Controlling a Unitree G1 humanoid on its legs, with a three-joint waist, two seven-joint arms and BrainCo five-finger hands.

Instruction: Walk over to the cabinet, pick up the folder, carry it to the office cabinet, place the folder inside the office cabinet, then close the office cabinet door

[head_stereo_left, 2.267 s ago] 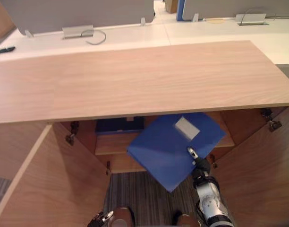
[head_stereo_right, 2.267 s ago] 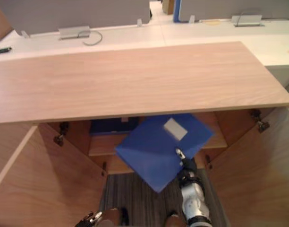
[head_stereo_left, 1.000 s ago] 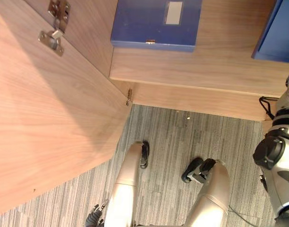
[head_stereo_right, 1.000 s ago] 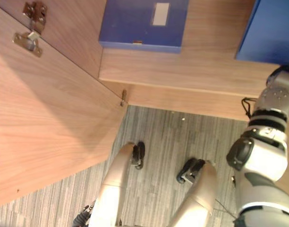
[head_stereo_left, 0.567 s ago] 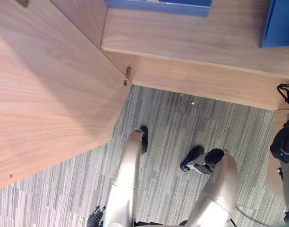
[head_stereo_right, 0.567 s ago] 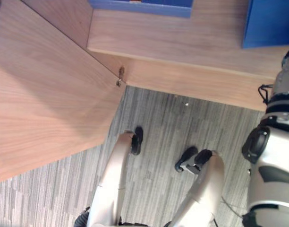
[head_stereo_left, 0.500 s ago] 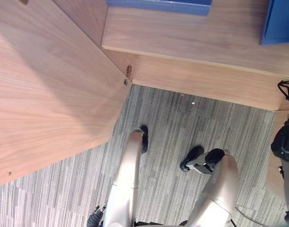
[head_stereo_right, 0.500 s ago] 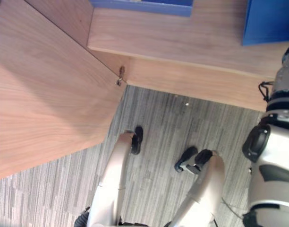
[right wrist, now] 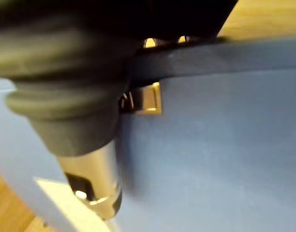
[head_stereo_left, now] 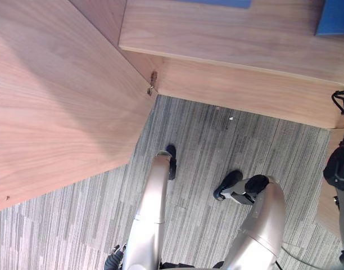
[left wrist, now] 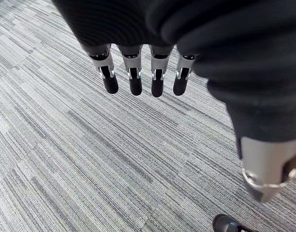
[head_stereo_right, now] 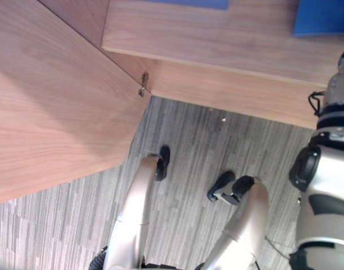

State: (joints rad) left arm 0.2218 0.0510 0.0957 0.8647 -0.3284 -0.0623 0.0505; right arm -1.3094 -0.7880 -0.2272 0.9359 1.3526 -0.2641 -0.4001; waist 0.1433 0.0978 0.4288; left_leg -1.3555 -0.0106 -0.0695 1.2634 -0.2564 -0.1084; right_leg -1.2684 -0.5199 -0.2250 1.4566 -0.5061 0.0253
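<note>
The folder is a flat, rigid box file in plain matte blue with straight edges and square corners. It sits at the far right of the scene, over the pale wooden shelf of the cabinet, and whether it rests on the board I cannot tell. Up close it shows a small brass clasp on its edge and a white rectangular label on its face. The right robot hand is letting go of it, with the silver thumb laid flat on the blue face and the folder's edge running under the dark ribbed cover. A thin strip of a second blue folder lies farther left on the same shelf. The open door on the left is smooth, light wood-grain board with a small metal hinge at its corner. The left robot hand hangs low on the near left, its fingers straight and holding nothing, above grey carpet woven in fine stripes.
</note>
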